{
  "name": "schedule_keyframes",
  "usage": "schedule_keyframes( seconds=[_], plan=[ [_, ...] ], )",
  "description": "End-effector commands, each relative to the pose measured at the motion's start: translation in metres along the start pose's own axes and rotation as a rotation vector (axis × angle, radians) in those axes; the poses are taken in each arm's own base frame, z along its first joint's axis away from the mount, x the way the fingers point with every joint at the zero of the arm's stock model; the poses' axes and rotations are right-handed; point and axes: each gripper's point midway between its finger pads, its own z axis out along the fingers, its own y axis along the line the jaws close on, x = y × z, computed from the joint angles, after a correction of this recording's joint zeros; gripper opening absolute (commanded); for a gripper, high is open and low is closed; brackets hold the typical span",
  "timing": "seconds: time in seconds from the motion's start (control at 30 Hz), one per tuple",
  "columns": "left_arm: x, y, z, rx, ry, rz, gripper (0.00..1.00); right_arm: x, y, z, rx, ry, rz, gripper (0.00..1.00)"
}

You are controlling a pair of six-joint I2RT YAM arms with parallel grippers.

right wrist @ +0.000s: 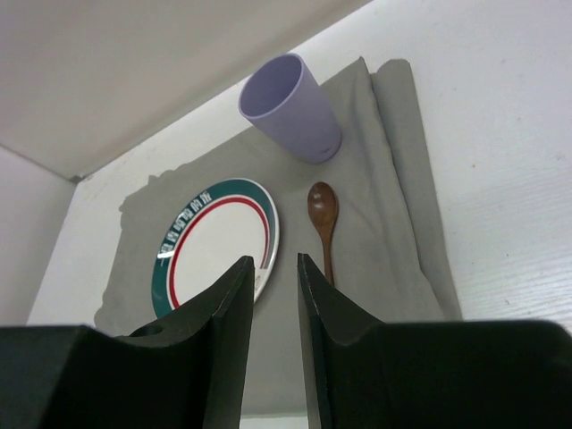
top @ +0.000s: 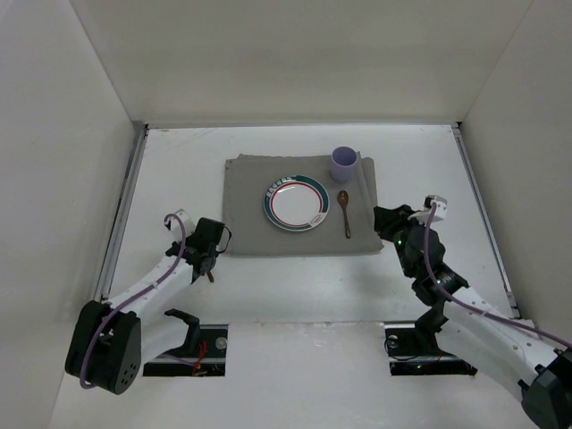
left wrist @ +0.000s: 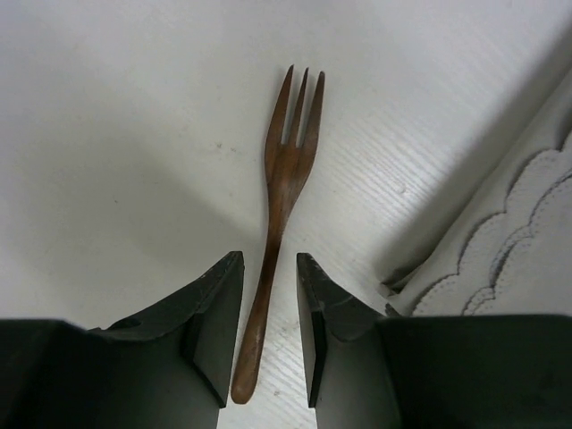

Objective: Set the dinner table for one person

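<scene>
On the white dinner table (top: 295,295) lies a grey cloth mat (top: 246,192) with a green-and-red rimmed plate (top: 297,202), a lilac cup (top: 344,164) and a wooden spoon (top: 344,213) right of the plate. A wooden fork (left wrist: 288,161) lies on the bare table left of the mat. My left gripper (left wrist: 270,259) is low over it, jaws open around its handle with a gap on the right side. My right gripper (right wrist: 275,261) hovers at the mat's right edge, narrowly open and empty, facing the plate (right wrist: 214,241), spoon (right wrist: 323,214) and cup (right wrist: 290,107).
The mat's scalloped corner (left wrist: 527,241) lies just right of my left gripper (top: 207,259). Metal rails (top: 125,206) run along the table's side edges, with white walls around. My right gripper (top: 386,222) is beside the mat's folded right edge (right wrist: 402,161).
</scene>
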Motion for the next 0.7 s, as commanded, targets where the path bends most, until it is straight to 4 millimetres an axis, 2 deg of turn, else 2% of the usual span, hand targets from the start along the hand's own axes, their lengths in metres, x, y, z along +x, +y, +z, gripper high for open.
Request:
schedule_keyframes(
  seconds=[0.0, 0.2, 0.4, 0.57, 0.67],
  plan=[
    [0.014, 0.004, 0.005, 0.002, 0.053, 0.004, 0.27, -0.006, 0.013, 0.003, -0.040, -0.018, 0.025, 0.32],
    [0.023, 0.001, 0.014, 0.026, 0.084, 0.020, 0.26, -0.002, 0.014, 0.008, -0.036, -0.005, 0.007, 0.32],
    [0.027, 0.007, 0.018, 0.025, 0.104, 0.004, 0.12, 0.001, 0.013, 0.009, -0.031, 0.000, 0.000, 0.32],
    [-0.002, -0.007, -0.002, 0.085, 0.021, 0.044, 0.05, 0.003, 0.013, 0.009, -0.034, 0.007, 0.001, 0.32],
    [-0.031, -0.023, -0.025, 0.122, -0.055, 0.123, 0.05, 0.005, 0.011, 0.011, -0.026, 0.015, -0.006, 0.32]
  ],
)
